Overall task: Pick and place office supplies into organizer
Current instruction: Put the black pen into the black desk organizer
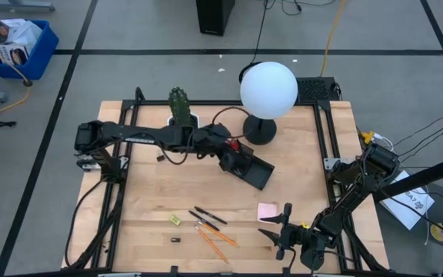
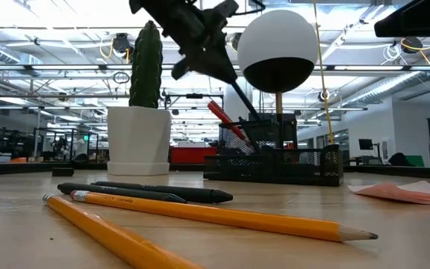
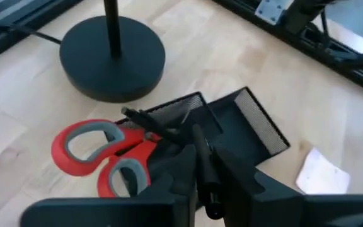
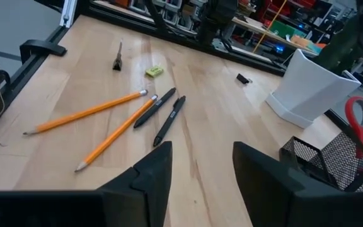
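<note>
The black mesh organizer (image 1: 258, 172) stands mid-table, in front of the lamp base (image 1: 260, 131). Red-handled scissors (image 3: 99, 151) stand in it, handles up. My left gripper (image 1: 237, 158) hangs above it, shut on a black pen (image 2: 241, 93). Two more black pens (image 1: 208, 216), two orange pencils (image 1: 215, 238), a pink sticky-note pad (image 1: 267, 211), a yellow piece (image 1: 174, 220) and a small black clip (image 1: 175, 240) lie flat on the table near its front edge. My right gripper (image 1: 279, 231) waits open at the front right, by the pad, with nothing between its fingers (image 4: 150, 176). My left gripper pinches the black pen's upper part (image 3: 200, 151) between its two fingers, which slant down from the table's left. The pen runs on along the fingers and slopes down, clear of the table. Its lower end (image 2: 257, 117) reaches the organizer's top by the scissors.
A white cactus pot (image 1: 181, 117) stands at the back, left of the lamp with its white globe (image 1: 268, 89). Another black clip (image 1: 161, 158) lies on the left. Bare wood lies between the organizer and the pens.
</note>
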Motion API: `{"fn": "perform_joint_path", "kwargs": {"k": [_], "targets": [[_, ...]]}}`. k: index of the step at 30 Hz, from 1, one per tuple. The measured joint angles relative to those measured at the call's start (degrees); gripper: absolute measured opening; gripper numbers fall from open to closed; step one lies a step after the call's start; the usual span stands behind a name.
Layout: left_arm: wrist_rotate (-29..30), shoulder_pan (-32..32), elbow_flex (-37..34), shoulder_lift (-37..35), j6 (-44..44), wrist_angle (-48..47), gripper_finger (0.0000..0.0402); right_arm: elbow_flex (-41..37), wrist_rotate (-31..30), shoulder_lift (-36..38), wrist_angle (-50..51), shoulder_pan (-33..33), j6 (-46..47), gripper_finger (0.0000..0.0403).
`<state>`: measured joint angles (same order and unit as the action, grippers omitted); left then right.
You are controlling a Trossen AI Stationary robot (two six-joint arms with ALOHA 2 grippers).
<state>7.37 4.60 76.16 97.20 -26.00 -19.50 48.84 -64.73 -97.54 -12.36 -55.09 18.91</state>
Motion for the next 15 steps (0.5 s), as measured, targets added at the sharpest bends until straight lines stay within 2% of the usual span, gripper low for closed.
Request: {"fn": "perform_joint_path", "kwargs": {"k": [7, 15], "targets": [[-1.5, 0.8, 0.0, 0.2, 0.2, 3.5, 0.0101, 0.0, 0.0, 0.0, 0.0, 0.0, 0.0, 0.0157], [-3.4, 0.3, 0.0, 0.2, -0.1, 4.2, 0.0111, 0.0, 0.2, 0.0, 0.0, 0.0, 0.1, 0.0155]]}}
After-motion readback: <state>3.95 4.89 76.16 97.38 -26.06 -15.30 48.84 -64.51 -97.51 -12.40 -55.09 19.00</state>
